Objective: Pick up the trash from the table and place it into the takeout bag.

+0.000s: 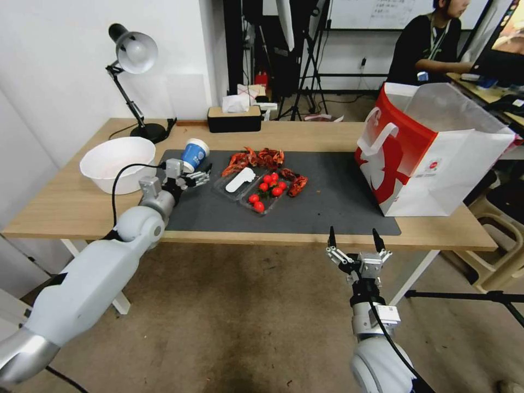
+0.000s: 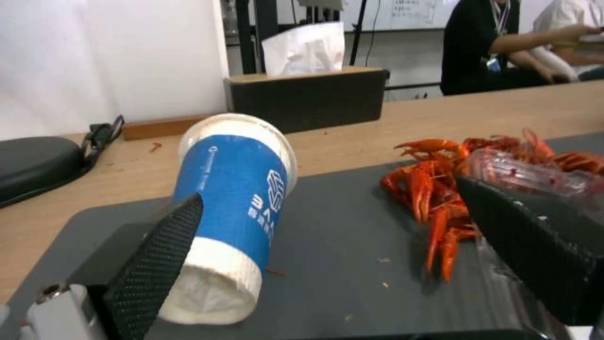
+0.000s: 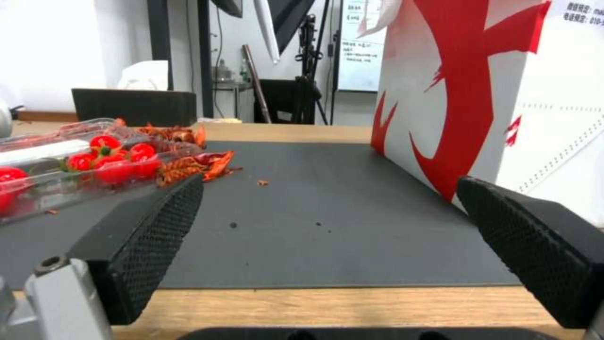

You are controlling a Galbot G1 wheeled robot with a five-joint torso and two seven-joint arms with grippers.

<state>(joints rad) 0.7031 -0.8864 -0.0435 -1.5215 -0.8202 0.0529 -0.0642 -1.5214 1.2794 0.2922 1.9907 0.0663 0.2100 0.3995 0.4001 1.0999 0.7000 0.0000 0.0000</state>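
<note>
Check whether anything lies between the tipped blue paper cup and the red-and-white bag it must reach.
Yes: on the mat between the cup and the bag lie crayfish shells and a clear tray of tomatoes. The open left claw is at the cup.

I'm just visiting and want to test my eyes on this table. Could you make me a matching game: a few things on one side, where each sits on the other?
Things:
1. blue-and-white paper cup
2. takeout bag
3. white basin
4. clear tray of red tomatoes

Places:
A. standing on the table's right end, past the mat
B. on bare wood, off the mat's left edge
C. mid-mat, beside the crayfish shells
D. tilted, between the left gripper's open jaws

Pairs: 1-D, 2-A, 3-B, 4-C
</note>
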